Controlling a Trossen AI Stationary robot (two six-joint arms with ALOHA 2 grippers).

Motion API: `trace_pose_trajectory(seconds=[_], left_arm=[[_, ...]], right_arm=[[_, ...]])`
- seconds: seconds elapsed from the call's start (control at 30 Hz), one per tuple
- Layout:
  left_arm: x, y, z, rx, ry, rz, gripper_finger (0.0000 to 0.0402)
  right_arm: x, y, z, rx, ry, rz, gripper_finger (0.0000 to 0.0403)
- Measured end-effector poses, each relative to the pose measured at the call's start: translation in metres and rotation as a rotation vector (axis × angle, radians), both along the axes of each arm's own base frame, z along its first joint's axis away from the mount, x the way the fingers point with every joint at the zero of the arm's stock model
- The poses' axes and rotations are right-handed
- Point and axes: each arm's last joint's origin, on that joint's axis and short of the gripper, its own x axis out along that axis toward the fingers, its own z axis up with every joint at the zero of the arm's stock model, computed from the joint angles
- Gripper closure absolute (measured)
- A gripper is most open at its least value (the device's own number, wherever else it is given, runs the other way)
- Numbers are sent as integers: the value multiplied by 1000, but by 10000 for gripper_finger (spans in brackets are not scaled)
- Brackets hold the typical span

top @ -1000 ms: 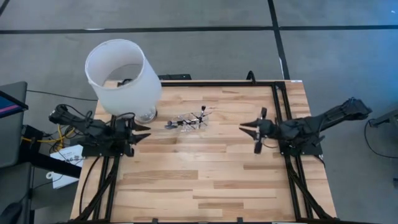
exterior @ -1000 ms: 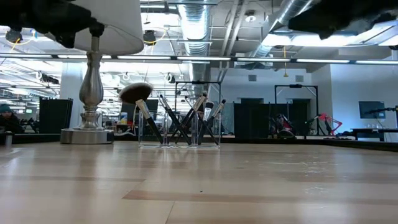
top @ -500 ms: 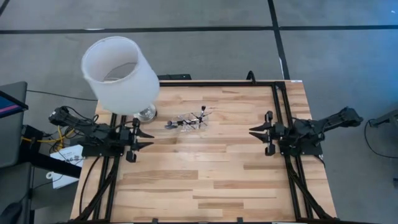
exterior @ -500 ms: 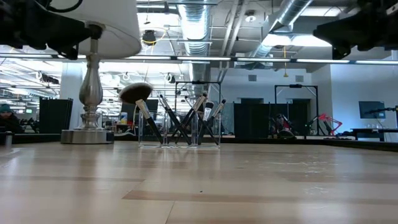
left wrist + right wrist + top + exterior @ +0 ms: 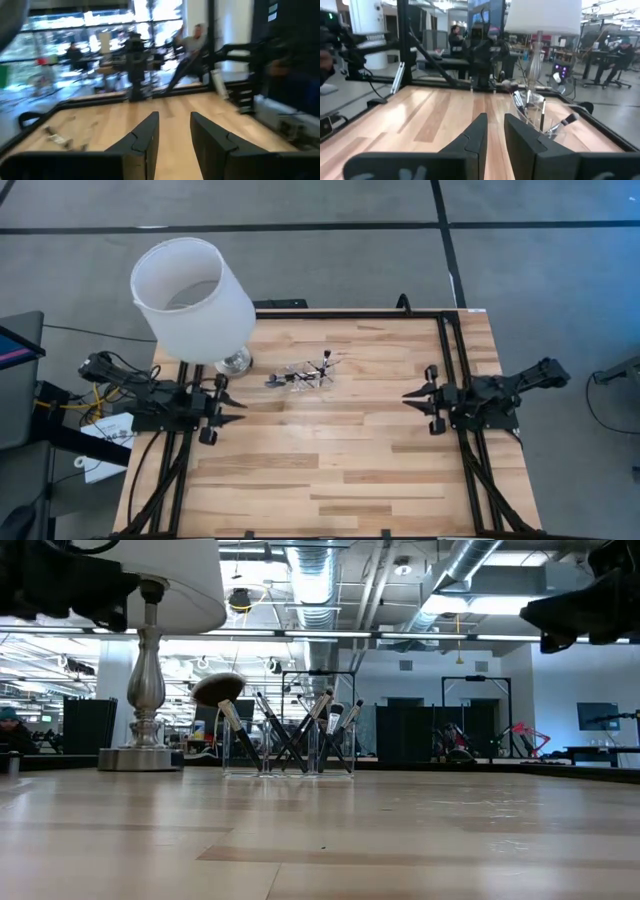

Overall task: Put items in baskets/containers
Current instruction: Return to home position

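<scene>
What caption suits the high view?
Brushes stand in the clear holder beside the lamp; left hand and right hand hover empty at opposite table sides.

Landmark: the clear brush holder (image 5: 305, 374), toward the table's (image 5: 330, 470) far side.
Above the holder: open from overhead, but the brushes (image 5: 218, 689) splay out past its top.
Left-arm side of the holder: lamp base (image 5: 140, 755) close by, and the wide white shade (image 5: 192, 298) overhangs that corner.
Right-arm side of the holder: bare wood out to the right gripper (image 5: 410, 402), well apart.
Near side of the holder: bare boards to the front edge.
Left gripper (image 5: 238, 406): parked just nearer than the lamp base.
Table sides: black frame rails (image 5: 445, 350).
</scene>
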Motion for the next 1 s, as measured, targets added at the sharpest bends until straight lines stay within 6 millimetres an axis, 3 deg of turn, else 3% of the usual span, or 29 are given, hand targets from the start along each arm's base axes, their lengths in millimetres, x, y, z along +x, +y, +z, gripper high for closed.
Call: trace_pose_trajectory(seconds=[0.13,0.37,1.0], left_arm=[[1,-4,-8,-14,19,-113,294],[1,-5,-6,-5,0,-150,294],[8,-8,-18,28,118,-144,294]], right_arm=[[0,0,0,-1,4,-7,346],[0,0,1,7,-8,-9,346],[0,0,0,6,-5,-10,346]])
